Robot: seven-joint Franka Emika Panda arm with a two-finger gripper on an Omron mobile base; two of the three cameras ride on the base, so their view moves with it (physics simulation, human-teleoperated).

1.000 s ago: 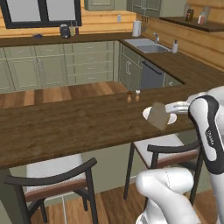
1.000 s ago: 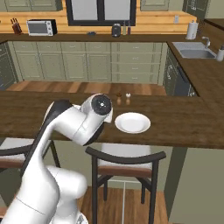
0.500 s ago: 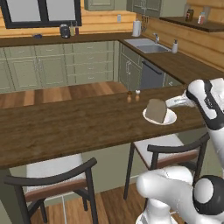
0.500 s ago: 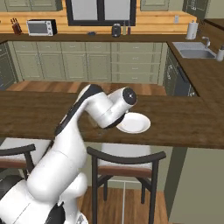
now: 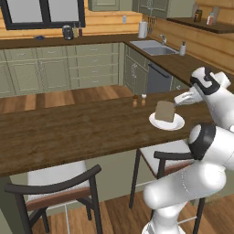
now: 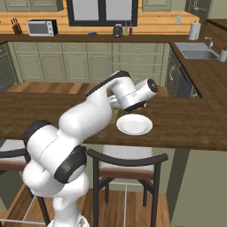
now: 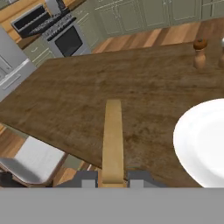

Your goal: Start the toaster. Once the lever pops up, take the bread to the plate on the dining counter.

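Over the last second the arm shifted the bread only slightly, with it already overlapping the plate in the left base view; the base views look unshifted, so that's the arm moving, not the camera. In the left base view the slice still overlaps the plate, standing on edge, not lying flat. The hand view disagrees a bit: there the bread sits edge-on between the fingertips with the plate off to the right of it (so probably not centred over the plate yet; can't tell how high it hangs).

Gripper is clamped on the bread's upper edge, jaws narrow around the thin slice. Wrist is visible at the far right of the left base view, just beyond the plate.

Meaning: the carry looks nearly done. What's left, judging from this, is a small shift toward the plate centre, lowering or tipping the slice, then letting go. Risk: releasing it on edge could let it topple off the rim.

Salt and pepper shakers stand near the plate on its far-left side, clear of the path.
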